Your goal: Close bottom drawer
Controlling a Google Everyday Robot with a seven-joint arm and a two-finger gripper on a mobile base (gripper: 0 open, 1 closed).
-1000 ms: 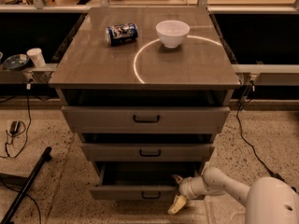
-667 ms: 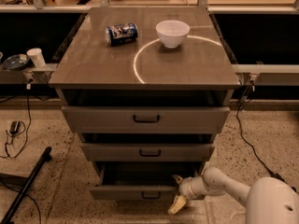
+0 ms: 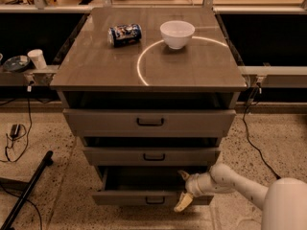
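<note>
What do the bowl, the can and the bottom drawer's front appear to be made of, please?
The bowl looks like glazed white ceramic or plastic: smooth, glossy, uniform. The can seems to be thin metal, with blue printed sides. The bottom drawer front looks like matte grey-brown laminate, with a black bar handle, likely metal. The gripper sits at that drawer's right front edge, fingers spread.

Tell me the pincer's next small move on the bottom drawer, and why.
Probably a short push straight toward the cabinet. The bottom drawer stands pulled out, its interior showing, and the open pincer sits at the right end of its front panel, so pushing there should slide it shut.
</note>
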